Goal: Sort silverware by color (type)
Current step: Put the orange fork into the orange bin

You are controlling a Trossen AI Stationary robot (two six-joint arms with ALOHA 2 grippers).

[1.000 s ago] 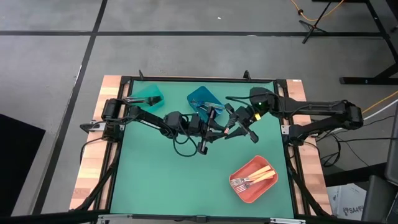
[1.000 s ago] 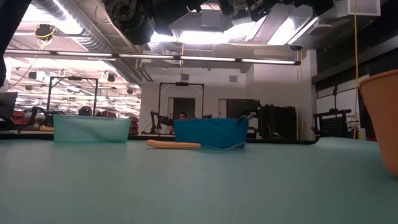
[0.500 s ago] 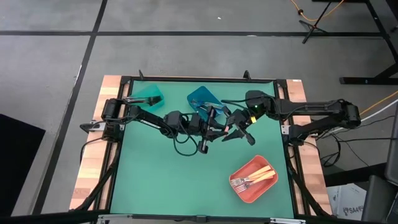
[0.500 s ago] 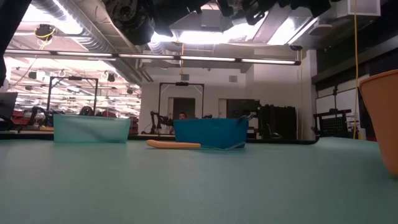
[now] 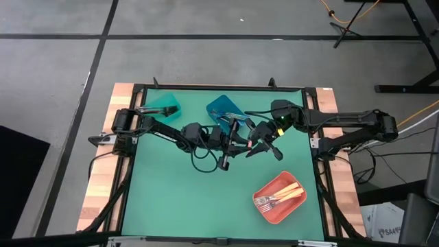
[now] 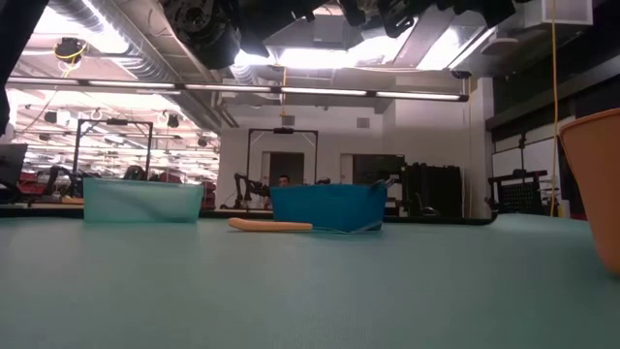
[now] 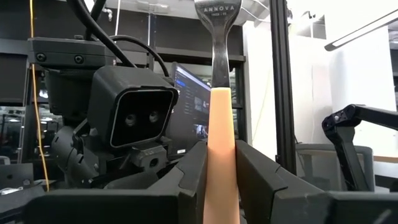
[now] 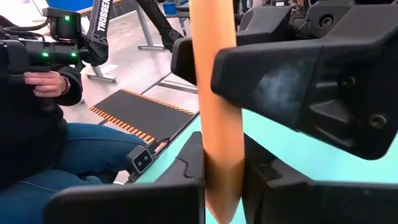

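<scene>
Green desk (image 5: pixel 178 199), frame centre: gold-handled fork (image 7: pixel 221 143) runs lengthwise between both claws, left claw (image 7: pixel 221 171) and right claw (image 8: pixel 222 168) each pinching it; I judge a handover.

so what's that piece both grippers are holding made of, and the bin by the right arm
The utensil held between the left gripper and right gripper has a matte peach-gold handle, likely coated metal or plastic. Its upper part is shiny silver metal stamped with lettering. The coral-red bin looks like smooth moulded plastic, with an even colour and rounded rim.
</scene>
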